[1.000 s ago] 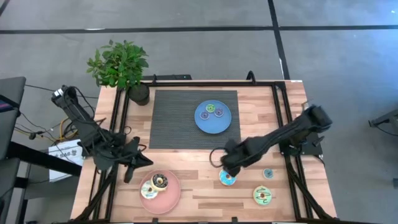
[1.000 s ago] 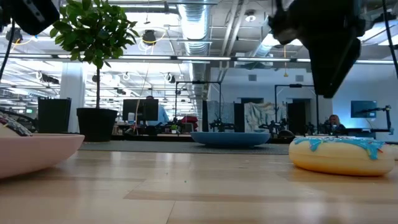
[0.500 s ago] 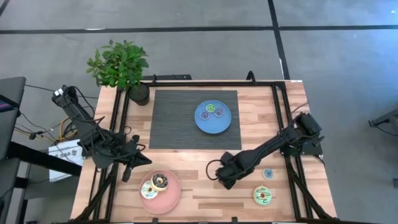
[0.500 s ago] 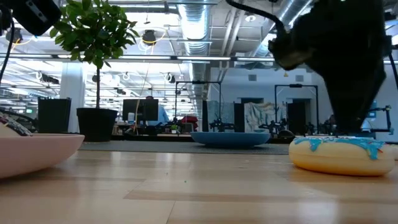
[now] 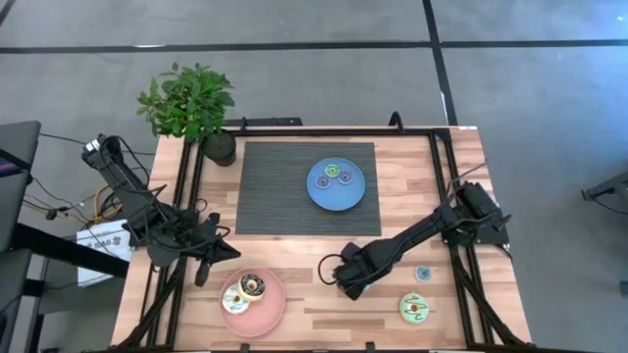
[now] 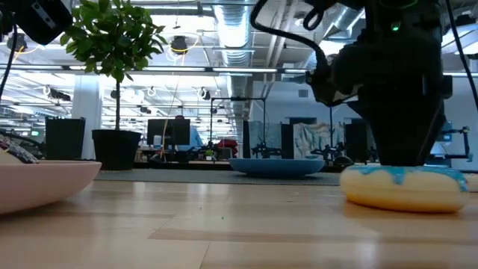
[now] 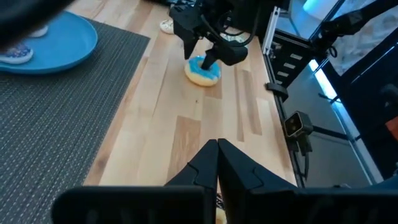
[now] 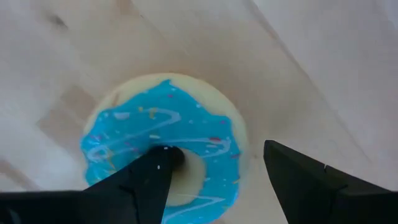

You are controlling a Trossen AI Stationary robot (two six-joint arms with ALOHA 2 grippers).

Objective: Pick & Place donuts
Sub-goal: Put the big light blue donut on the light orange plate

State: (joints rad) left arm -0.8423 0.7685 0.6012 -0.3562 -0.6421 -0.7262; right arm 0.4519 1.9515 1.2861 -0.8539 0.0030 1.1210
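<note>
Now my right gripper [image 8: 211, 177] straddles the blue donut [image 8: 165, 146] near the table's [image 5: 324, 314] front edge, fingers spread, ready to pinch its ring.

Right gripper [image 5: 351, 285] sits low over blue donut [image 8: 165, 146], fingers open w/ one in the hole, one outside the rim. Bare wood all round it; nearest obstacles: small teal donut [image 5: 423, 274] & green donut [image 5: 414, 309] toward its arm's base, blue plate [image 5: 335, 186] beyond on mat. Left gripper [image 5: 201, 268] well apart, pink plate [image 5: 267, 306] just beside it.
</note>
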